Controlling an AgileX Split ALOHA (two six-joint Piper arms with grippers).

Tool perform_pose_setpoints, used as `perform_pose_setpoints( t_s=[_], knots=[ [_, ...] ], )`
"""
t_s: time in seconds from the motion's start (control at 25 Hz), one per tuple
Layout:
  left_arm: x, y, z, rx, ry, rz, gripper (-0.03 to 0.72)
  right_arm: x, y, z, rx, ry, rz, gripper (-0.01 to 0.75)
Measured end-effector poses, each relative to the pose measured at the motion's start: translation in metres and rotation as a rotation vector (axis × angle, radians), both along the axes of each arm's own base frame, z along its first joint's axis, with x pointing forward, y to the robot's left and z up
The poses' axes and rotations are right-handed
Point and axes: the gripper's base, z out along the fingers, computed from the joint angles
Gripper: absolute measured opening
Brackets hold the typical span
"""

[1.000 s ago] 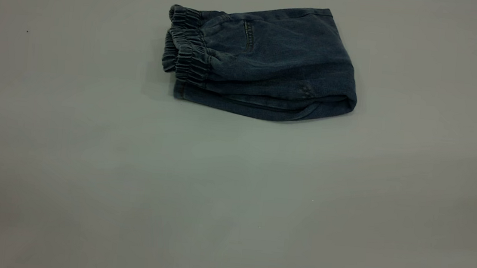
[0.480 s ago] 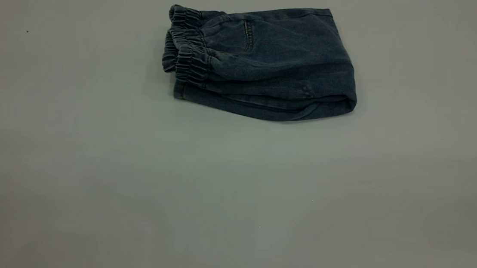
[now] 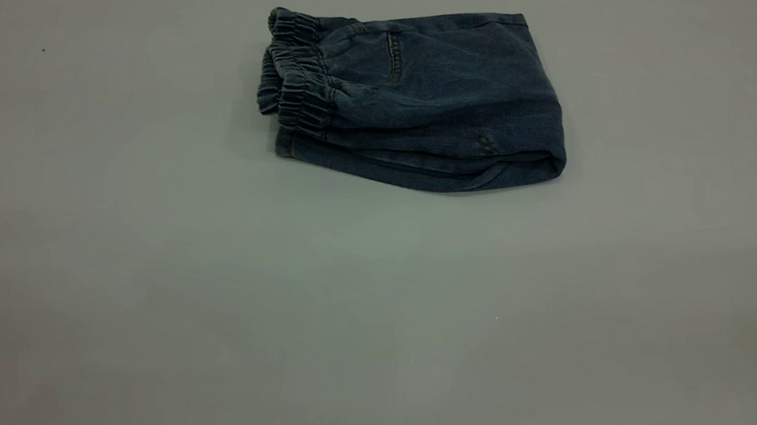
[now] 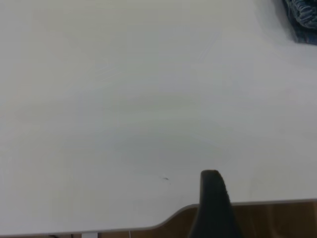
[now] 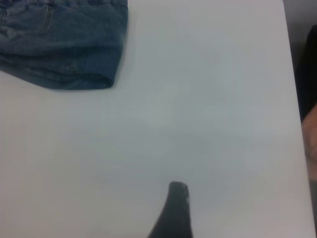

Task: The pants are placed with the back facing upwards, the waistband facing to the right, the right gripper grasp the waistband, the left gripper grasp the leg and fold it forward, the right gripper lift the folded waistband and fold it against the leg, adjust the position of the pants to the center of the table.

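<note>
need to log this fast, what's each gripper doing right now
Left gripper: off the pants, holding nothing; open or shut cannot be told.
Right gripper: same, holding nothing; cannot be told.

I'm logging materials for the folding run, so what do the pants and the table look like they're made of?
The pants look like soft washed blue denim: a matte, faintly mottled weave, stitched seams, and a gathered elastic waistband. The table looks like a smooth pale laminate or painted board with a dull sheen; its edge in the left wrist view is pale too.
</note>
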Motion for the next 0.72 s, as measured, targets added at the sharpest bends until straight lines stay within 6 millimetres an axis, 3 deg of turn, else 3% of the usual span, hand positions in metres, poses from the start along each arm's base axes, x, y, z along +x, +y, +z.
perform_pose_setpoints(
  t_s=[0.72],
  knots=[
    [0.0, 0.0, 0.0, 0.0, 0.0, 0.0, 0.453, 0.0003, -0.0066, -0.0003, 0.01, 0.005, -0.093, 0.594]
  ],
)
